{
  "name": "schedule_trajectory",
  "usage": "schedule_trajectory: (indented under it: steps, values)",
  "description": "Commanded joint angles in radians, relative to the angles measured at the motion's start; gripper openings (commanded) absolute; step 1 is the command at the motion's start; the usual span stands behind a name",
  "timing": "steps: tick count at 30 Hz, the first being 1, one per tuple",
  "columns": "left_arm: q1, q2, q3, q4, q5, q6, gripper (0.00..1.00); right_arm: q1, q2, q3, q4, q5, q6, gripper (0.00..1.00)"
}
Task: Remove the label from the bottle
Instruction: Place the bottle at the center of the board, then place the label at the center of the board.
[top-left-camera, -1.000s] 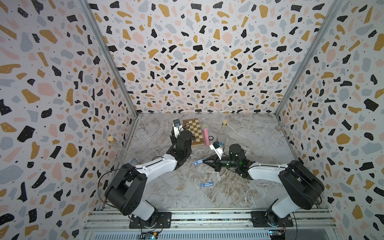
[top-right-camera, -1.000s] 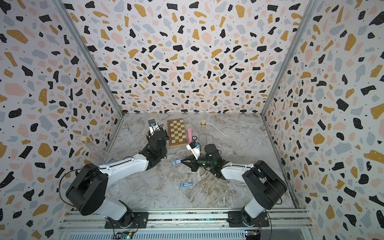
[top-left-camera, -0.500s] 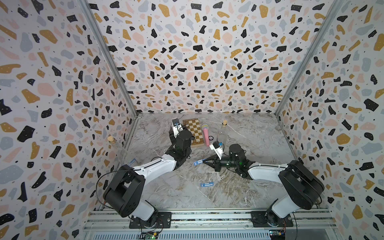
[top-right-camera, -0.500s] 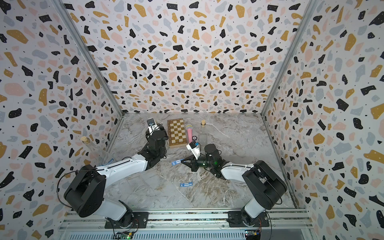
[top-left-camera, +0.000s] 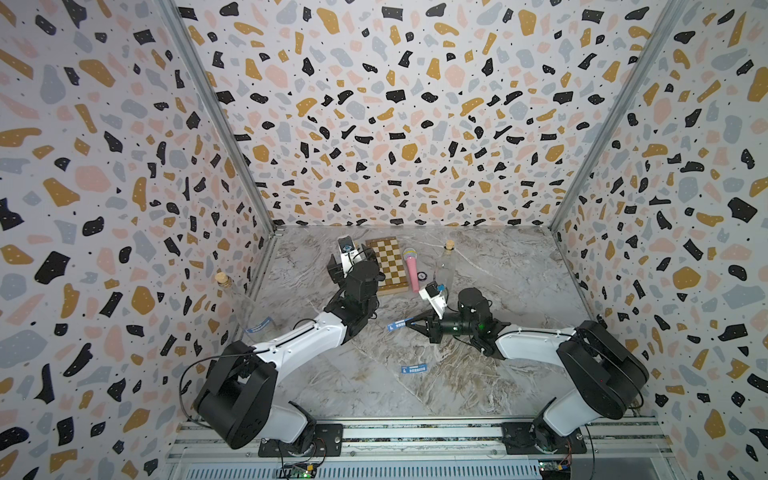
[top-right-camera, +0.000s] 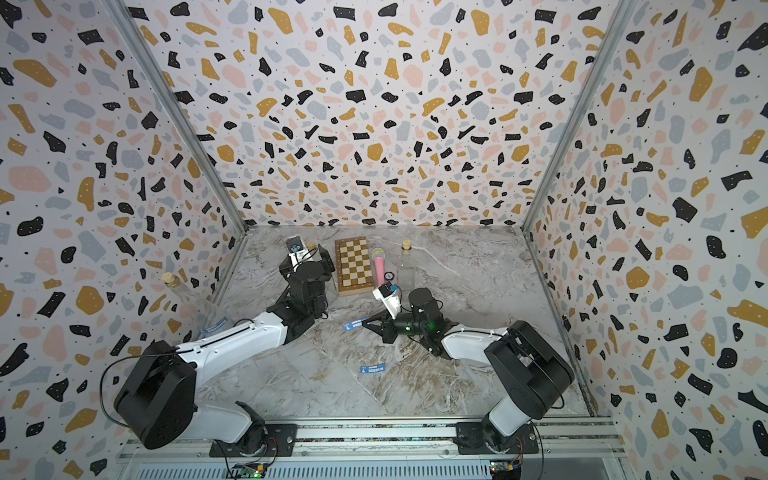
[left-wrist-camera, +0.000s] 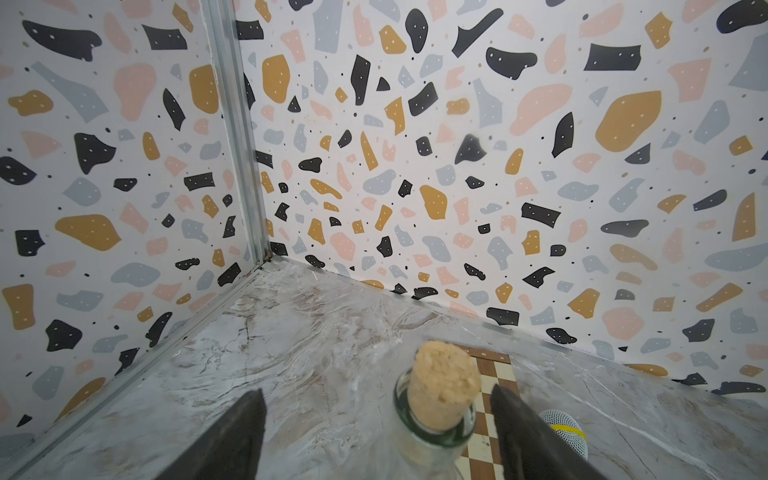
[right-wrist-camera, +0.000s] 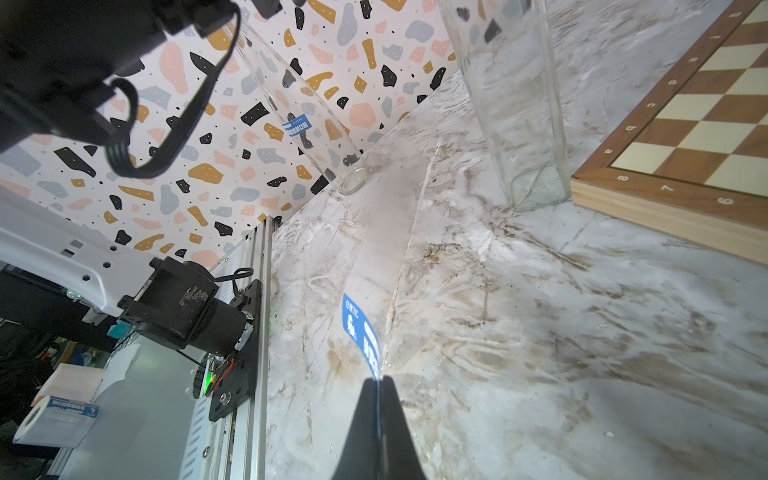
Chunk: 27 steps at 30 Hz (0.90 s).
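**Fig. State of the label-removal task.** The right gripper (right-wrist-camera: 377, 380) was shown pressed together on one end of a blue label (right-wrist-camera: 359, 328), which was held out over the table (top-left-camera: 519, 291), clear of every bottle. The peeling step was therefore judged done for this label. A second label (top-left-camera: 414, 368), also blue, lay flat on the table nearer the front rail, well apart from both arms.

Two things were judged to be left. The held label had not yet been put down. A bottle (right-wrist-camera: 291, 95), standing upright near the left wall, was also seen with its own blue sticker (right-wrist-camera: 297, 126) in place, though whether it belonged to the task could not be told.

The left gripper (left-wrist-camera: 374, 392) was shown spread wide, its fingers (left-wrist-camera: 237, 432) to either side of the corked neck of the bottle (left-wrist-camera: 432, 432) without touching it. This bottle stood upright just beside the chessboard (top-left-camera: 388, 266), its neck nearer one finger than the other. In the right wrist view a square-sided glass body next to the board's corner — taken to be the same bottle — showed no label on the faces visible.

**Containers.** Three clear glass bottles were visible, each closed with a cork (left-wrist-camera: 442, 374). The rear bottle (top-left-camera: 447, 266) stood near the back, beside the pink microphone (top-left-camera: 412, 270). All three appeared empty — no liquid or other contents could be made out through the glass.
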Motion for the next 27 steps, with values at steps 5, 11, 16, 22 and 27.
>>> schedule_trajectory:
  steps: [5, 11, 16, 22, 27]
  values:
    - [-0.009, -0.12, -0.09, -0.04, 0.016, -0.011, 0.88, 0.003, -0.046, 0.019, -0.075, 0.015, 0.061, 0.02]
    - [-0.086, -0.244, -0.18, -0.115, 0.155, 0.019, 0.87, 0.018, -0.104, -0.015, -0.155, 0.042, 0.099, 0.03]
    - [-0.113, -0.367, -0.281, -0.184, 0.39, -0.037, 0.85, 0.026, -0.182, -0.073, -0.194, 0.074, 0.137, 0.03]
    - [-0.116, -0.483, -0.337, -0.243, 0.686, -0.105, 0.81, 0.028, -0.262, -0.144, -0.247, 0.139, 0.171, 0.03]
    - [-0.141, -0.465, -0.39, -0.206, 0.816, -0.204, 0.78, 0.027, -0.223, -0.154, -0.202, 0.155, 0.208, 0.04]
